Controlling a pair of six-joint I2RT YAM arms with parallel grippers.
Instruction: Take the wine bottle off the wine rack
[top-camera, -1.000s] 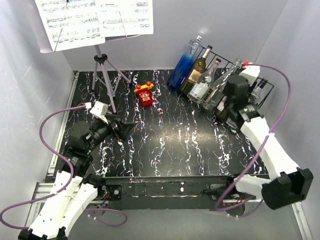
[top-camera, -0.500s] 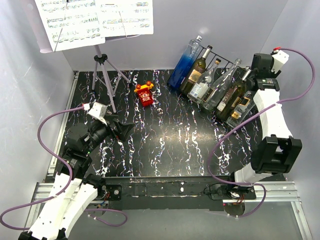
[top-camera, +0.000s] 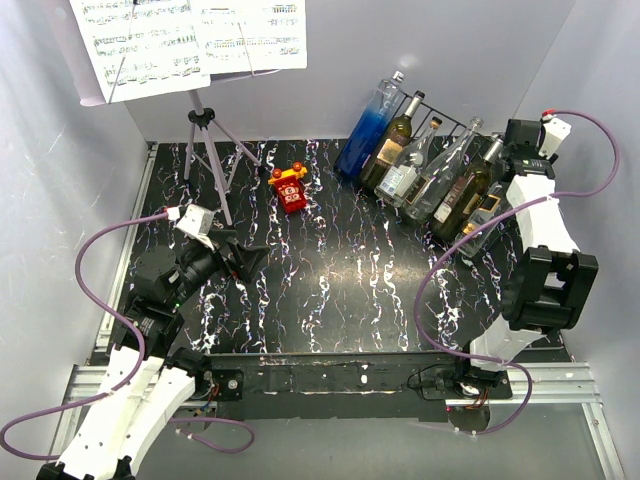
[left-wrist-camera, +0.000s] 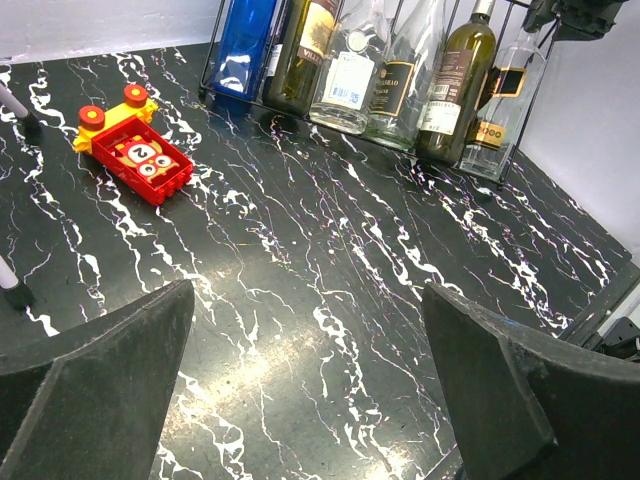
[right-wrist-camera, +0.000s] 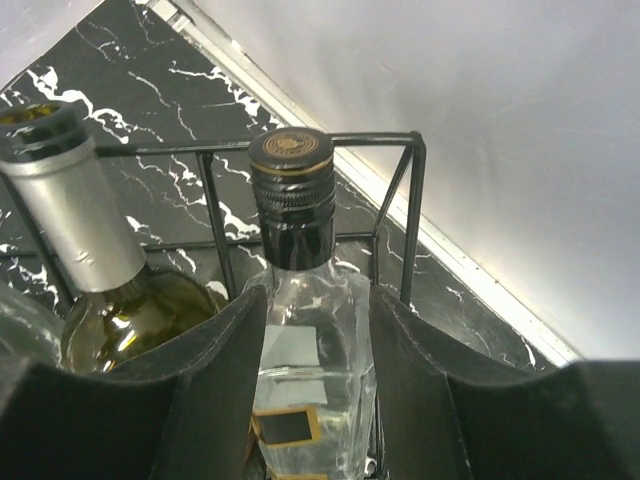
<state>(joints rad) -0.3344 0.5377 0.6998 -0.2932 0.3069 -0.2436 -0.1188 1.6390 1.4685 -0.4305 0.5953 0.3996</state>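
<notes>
Clear edge bottle (right-wrist-camera: 308, 330), right claw (right-wrist-camera: 318, 300) part open around it

glossy clear-glass wine bottle (right-wrist-camera: 310, 325), thin-wire wine rack (right-wrist-camera: 412, 190)

The white-and-black right arm (top-camera: 545, 235) is stretching toward the far right corner, its black 2-finger right gripper (right-wrist-camera: 318, 300) pointing down and part open around a clear glass bottle with a black screw cap (right-wrist-camera: 292, 190). The matching left arm (top-camera: 150, 310) is crouching folded at the near left, its black left gripper (left-wrist-camera: 308, 300) gaping wide, holding nothing.
</notes>
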